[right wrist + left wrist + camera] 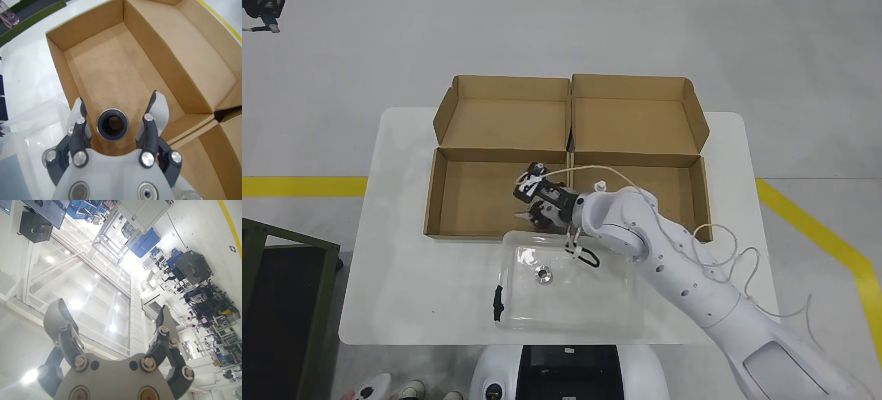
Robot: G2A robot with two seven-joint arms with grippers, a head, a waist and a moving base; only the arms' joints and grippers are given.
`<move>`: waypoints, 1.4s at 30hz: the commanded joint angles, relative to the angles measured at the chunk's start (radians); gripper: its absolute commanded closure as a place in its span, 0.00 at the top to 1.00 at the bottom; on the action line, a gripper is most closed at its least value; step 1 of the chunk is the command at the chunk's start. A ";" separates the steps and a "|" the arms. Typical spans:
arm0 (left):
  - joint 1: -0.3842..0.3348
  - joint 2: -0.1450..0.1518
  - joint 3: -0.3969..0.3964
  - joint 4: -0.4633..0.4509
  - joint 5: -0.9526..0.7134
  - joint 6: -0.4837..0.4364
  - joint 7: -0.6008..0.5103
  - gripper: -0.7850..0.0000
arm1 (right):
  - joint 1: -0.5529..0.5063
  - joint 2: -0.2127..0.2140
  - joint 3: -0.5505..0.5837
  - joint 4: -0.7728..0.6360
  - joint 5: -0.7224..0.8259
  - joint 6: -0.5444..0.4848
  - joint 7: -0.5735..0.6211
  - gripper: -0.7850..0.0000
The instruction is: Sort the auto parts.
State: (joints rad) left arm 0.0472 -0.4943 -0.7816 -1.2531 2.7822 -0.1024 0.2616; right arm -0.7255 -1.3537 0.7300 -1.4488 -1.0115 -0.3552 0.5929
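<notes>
My right gripper [118, 96] stands wide open, and its two fingers [160, 108] are spread well apart and clamp nothing. Between them I see a ring-shaped part [112, 127], bright metal on the outer rim and dark inside, with a clear gap to each finger, so nothing grips it. It sits against the floor of the left cardboard box [85, 32], close to the box's near wall (I cannot tell whether it rests on the cardboard or hangs just above it).

From the top camera, the right gripper [534, 200] is over the right-hand end of the left cardboard box [432, 195], close to the wall it shares with the right cardboard box [704, 200]. Both boxes lie side by side on the far half of the white table [402, 280], with their lids folded back flat away from me.

Just on my side of the boxes stands a clear plastic tub [602, 300], its far edge close under the gripper's arm. A small metal part [542, 273] lies inside it, toward the far left corner.

My left gripper [112, 303] is tilted up toward the ceiling lights. Its jaws are also wide apart, with nothing between them.
</notes>
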 commanded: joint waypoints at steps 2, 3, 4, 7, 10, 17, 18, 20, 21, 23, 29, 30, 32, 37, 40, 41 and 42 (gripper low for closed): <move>0.000 0.000 0.000 0.000 0.000 0.000 0.000 1.00 | -0.012 0.002 0.013 -0.054 -0.006 -0.008 -0.022 0.88; 0.000 0.000 0.000 0.000 0.000 0.000 0.000 1.00 | -0.017 0.003 0.018 -0.072 -0.007 -0.013 -0.028 0.90; 0.000 0.000 0.000 0.000 0.000 0.000 0.000 1.00 | -0.024 0.004 0.023 -0.089 -0.006 -0.019 -0.038 0.92; 0.000 0.000 0.000 0.000 0.000 0.000 0.000 1.00 | -0.051 0.008 0.038 -0.151 -0.001 -0.038 -0.055 0.94; 0.000 0.000 0.000 0.000 0.000 0.000 0.000 1.00 | -0.087 0.015 0.049 -0.228 -0.004 -0.066 -0.061 1.00; 0.000 0.000 0.000 0.000 0.000 0.000 0.000 1.00 | -0.204 0.044 0.095 -0.409 -0.036 -0.139 -0.032 1.00; 0.000 0.000 0.000 0.000 0.000 0.000 0.000 1.00 | -0.224 0.049 0.102 -0.434 -0.043 -0.151 -0.023 1.00; 0.000 0.000 0.000 0.000 0.000 0.000 0.000 1.00 | -0.262 0.059 0.115 -0.473 -0.059 -0.183 -0.008 1.00; 0.000 0.000 0.000 0.000 0.000 0.000 0.000 1.00 | -0.280 0.064 0.120 -0.493 -0.070 -0.199 0.001 1.00; 0.000 0.000 0.000 0.000 0.000 0.000 0.000 1.00 | -0.317 0.074 0.129 -0.524 -0.093 -0.225 0.018 1.00; 0.000 0.000 0.000 0.000 0.000 0.000 0.000 1.00 | -0.406 0.096 0.146 -0.569 -0.155 -0.286 0.038 1.00; 0.000 0.000 0.000 0.000 0.000 0.000 0.000 1.00 | -0.416 0.099 0.146 -0.571 -0.165 -0.293 0.043 1.00; 0.000 0.000 0.000 0.000 0.000 0.000 0.000 1.00 | -0.435 0.104 0.148 -0.572 -0.181 -0.304 0.049 1.00; 0.000 0.000 0.000 0.000 0.000 0.000 0.000 1.00 | -0.470 0.114 0.154 -0.547 -0.203 -0.317 0.042 1.00; 0.000 0.000 0.000 0.000 0.000 0.000 0.000 1.00 | -0.482 0.119 0.160 -0.533 -0.222 -0.327 0.039 1.00; 0.000 0.000 0.000 0.000 0.000 0.000 0.000 1.00 | -0.486 0.121 0.163 -0.525 -0.225 -0.327 0.038 1.00; 0.000 0.000 0.000 0.000 0.000 0.000 0.000 1.00 | -0.487 0.123 0.164 -0.519 -0.237 -0.335 0.045 1.00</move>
State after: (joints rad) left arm 0.0472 -0.4943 -0.7816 -1.2531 2.7822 -0.1024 0.2616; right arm -1.2111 -1.2327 0.8927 -1.9740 -1.2399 -0.6849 0.6328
